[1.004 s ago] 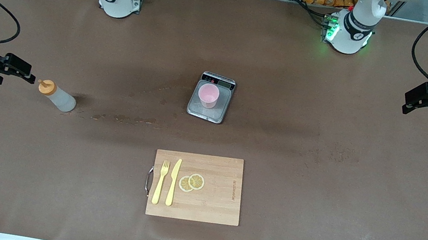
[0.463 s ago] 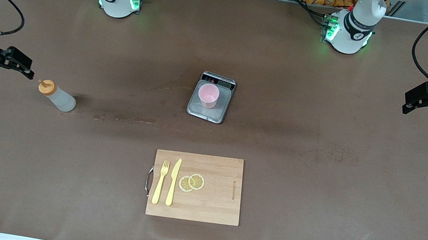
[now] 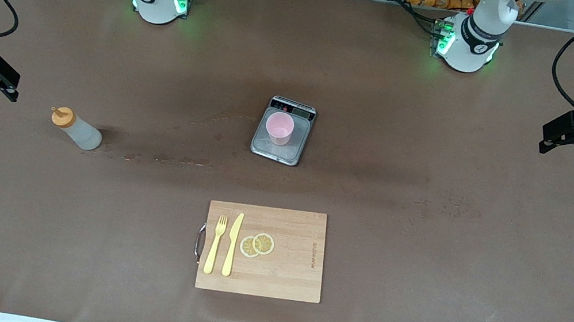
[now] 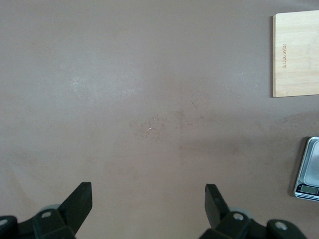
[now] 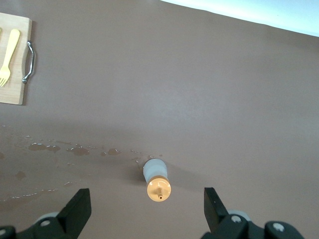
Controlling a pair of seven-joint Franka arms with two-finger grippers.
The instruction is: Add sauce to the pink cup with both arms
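Note:
The sauce bottle (image 3: 77,130), translucent with an orange cap, stands upright on the brown table toward the right arm's end. My right gripper (image 3: 9,79) hangs open beside it, over the table's end, touching nothing. In the right wrist view the sauce bottle (image 5: 157,180) shows just ahead of the right gripper (image 5: 145,209), between its spread fingers. The pink cup (image 3: 279,127) stands on a small scale (image 3: 295,148) at mid-table. My left gripper (image 3: 568,151) waits open over the left arm's end of the table. In the left wrist view the left gripper (image 4: 147,199) has only bare table under it.
A wooden cutting board (image 3: 292,267) lies nearer the front camera than the scale, carrying a yellow fork (image 3: 215,245), a yellow knife (image 3: 232,245) and two lemon slices (image 3: 256,244). Wet spill marks (image 3: 165,159) run between bottle and scale. Both my arms reach in from the table's ends.
My right gripper has drawn away from the sauce bottle toward the right arm's end of the table, staying open. The left arm, bottle and cup have not moved.

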